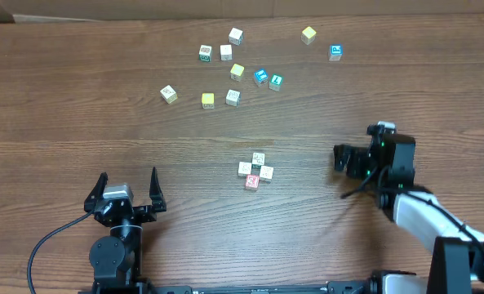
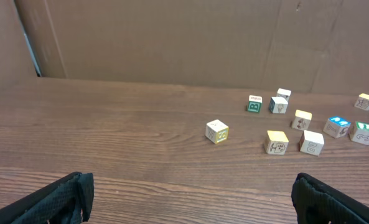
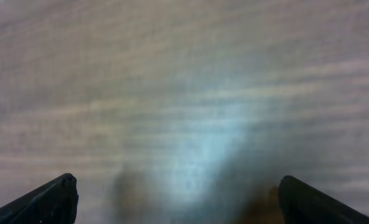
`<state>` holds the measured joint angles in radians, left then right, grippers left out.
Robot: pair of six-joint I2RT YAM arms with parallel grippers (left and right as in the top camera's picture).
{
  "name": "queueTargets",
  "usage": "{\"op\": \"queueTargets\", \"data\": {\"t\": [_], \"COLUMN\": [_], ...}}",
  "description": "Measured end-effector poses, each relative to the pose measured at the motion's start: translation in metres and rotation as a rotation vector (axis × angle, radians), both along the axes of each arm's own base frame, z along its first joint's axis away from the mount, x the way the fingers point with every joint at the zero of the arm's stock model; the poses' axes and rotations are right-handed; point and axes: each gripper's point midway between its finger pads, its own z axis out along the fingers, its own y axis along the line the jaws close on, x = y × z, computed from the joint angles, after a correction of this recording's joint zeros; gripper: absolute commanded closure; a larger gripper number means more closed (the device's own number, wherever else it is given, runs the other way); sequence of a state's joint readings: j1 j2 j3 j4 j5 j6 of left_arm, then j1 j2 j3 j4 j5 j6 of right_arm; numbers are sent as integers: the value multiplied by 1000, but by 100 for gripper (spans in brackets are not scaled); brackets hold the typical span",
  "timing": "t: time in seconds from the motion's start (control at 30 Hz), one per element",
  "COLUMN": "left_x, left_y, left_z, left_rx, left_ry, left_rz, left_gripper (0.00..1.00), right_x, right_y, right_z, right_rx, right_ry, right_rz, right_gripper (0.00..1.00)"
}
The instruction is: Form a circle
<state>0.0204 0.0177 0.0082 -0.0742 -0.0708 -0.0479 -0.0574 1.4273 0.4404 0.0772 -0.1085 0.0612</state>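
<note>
Circle [image 1: 255,170], a small ring-like clump of three tiny cream picture cubes with one red-printed cube [image 1: 252,181] on its near side, is lying on the wooden table [image 1: 54,114], to the right of the left gripper's [image 1: 128,176] fingers and well apart from them. The clump is also sitting out past the tips of the right gripper [image 1: 339,161], which is pointing sideways toward it across bare wood, again well apart.

Both pairs of fingers are standing spread wide and released, grasping nothing. The left wrist view is showing the left gripper [image 2: 190,205] with its dark fingers [image 2: 53,199] at the bottom corners and open tabletop between them. The right wrist view is showing the right gripper [image 3: 181,205] over blurred wood grain.

Farther ahead of the left fingers, loose cubes are lying scattered: a yellow cube [image 2: 216,131] nearest, a green-faced cube [image 2: 254,104] beyond it, and a blue-faced cube [image 2: 336,126] off to the right. Overhead, another blue-faced cube [image 1: 335,51] and a plain yellow cube [image 1: 308,33] are sitting farthest out. A cardboard wall [image 2: 172,37] is standing behind them.
</note>
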Motion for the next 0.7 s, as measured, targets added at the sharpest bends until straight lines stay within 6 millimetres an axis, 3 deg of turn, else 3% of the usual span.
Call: {"op": "queueTargets", "data": {"t": [0.1, 0.7], "left_x": [0, 0], "left_y": [0, 0], "left_z": [0, 0], "left_rx": [0, 0], "left_ry": [0, 0], "left_rz": [0, 0], "left_gripper": [1, 0], "right_x": [-19, -62], "right_y": [1, 2], "right_z": [-14, -17], "right_rx": [-18, -54], "right_ry": [21, -98], "right_rz": [19, 35], "right_gripper": [0, 0]}}
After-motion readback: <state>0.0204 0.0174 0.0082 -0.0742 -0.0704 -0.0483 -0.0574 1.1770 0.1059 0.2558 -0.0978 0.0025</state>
